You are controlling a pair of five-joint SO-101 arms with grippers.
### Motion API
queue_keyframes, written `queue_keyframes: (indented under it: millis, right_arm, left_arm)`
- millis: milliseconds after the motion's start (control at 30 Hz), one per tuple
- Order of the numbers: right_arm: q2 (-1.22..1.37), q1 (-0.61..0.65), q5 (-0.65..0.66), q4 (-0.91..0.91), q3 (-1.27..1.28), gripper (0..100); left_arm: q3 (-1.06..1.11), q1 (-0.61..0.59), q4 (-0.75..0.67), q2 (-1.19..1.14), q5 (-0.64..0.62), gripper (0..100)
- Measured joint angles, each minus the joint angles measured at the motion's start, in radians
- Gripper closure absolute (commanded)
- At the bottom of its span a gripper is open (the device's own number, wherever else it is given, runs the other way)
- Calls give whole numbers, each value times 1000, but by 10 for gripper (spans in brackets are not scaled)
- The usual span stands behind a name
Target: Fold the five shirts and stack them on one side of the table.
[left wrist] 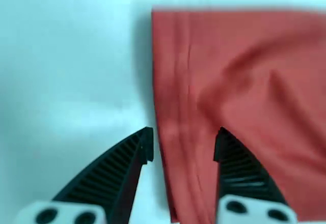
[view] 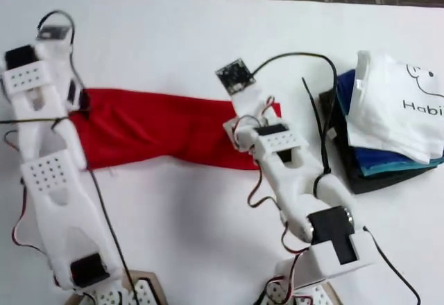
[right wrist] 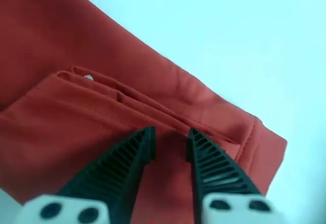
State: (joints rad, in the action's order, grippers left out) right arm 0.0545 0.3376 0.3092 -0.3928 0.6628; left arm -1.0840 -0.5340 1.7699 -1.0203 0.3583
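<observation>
While at shirt point(view: 159, 128) — left claw point(left wrist: 183, 145), right claw point(right wrist: 170, 142)

You have a plain red shirt point(view: 159, 128) on a white table point(view: 173, 35); the stack point(view: 381, 132) runs white with dark print, blue, perhaps teal, then black.

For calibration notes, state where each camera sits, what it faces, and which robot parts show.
High view: fixed overhead, looking down at the table; both arms, red shirt, stack of folded shirts.
Left wrist view: on left arm, down past left tool at shirt's edge.
Right wrist view: on right arm, down past right tool at shirt's folded end.
All three share the red shirt.
</observation>
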Motion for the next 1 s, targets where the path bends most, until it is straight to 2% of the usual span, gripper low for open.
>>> queue_keyframes:
  millis: [133,433,867,1000]
  right_arm:
    - [0,2,0,0,0,885]
    - [0,2,0,0,0,886]
    - [0,2,0,0,0,886]
    - [0,2,0,0,0,886]
  left_arm:
    - [178,-26,0,38,87,775]
    - [172,-28,-35,46,229,771]
    - [135,-38,-104,46,241,771]
    - [129,-40,-126,-15,241,774]
